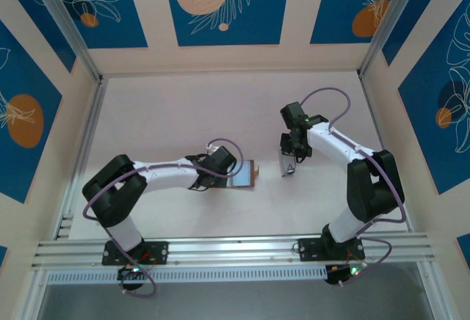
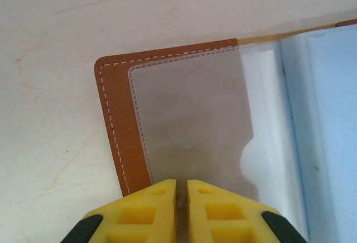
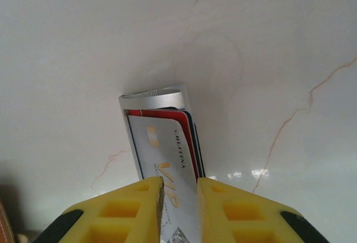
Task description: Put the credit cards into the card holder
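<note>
Holder pinned on the left, cards not yet gripped on the right.
The left gripper (image 2: 181, 186) has its yellow fingers pressed almost together on the near edge of the open holder (image 2: 114, 115), over a clear sleeve (image 2: 189, 120) (brown cover with white stitching beneath). From above, the holder lies flat near the middle of the table (image 1: 169, 114). The right gripper (image 3: 179, 187) is part open over a small stack of cards (image 3: 159, 137) (silver, white and red), just right of the holder and apart from it.

far table (image 1: 183, 107) free, card holder (image 1: 246, 174), cards (image 1: 288, 166) midway
</note>
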